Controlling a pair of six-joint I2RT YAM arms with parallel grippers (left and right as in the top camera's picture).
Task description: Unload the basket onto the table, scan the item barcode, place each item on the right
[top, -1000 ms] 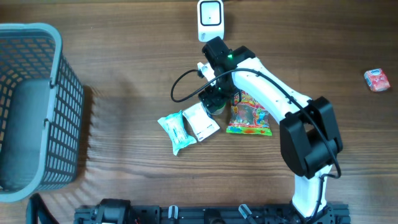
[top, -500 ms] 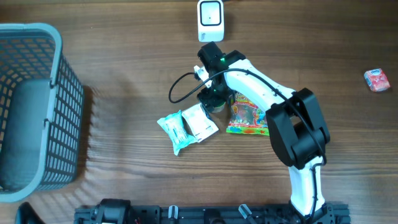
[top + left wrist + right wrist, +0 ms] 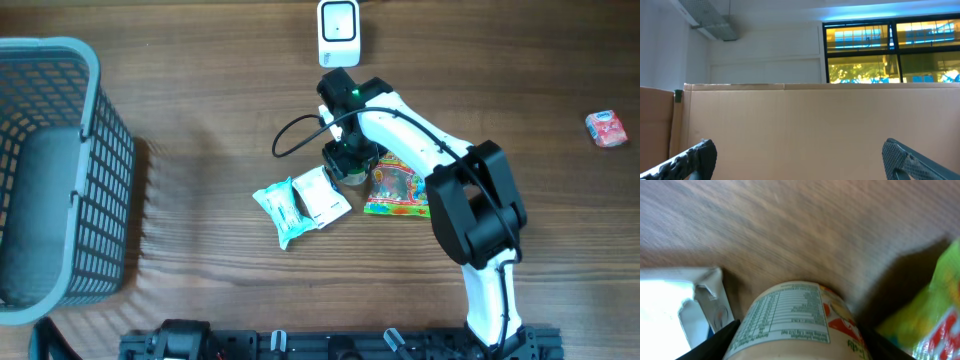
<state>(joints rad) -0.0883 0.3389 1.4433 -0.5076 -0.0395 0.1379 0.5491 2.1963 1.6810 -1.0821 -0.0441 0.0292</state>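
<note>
Bottle sits on the table between the white packet and the gummy bag. Right gripper fingers clamp its sides. Left gripper fingers are wide apart.

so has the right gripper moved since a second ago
Yes, slightly. In the overhead view the right gripper has drawn back from the white scanner, which has stayed put, so the gap between them is wider.

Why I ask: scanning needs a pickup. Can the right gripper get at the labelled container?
Probably yes: the right gripper straddles the container, a finger on each side; white packet and candy bag lie outside.
</note>
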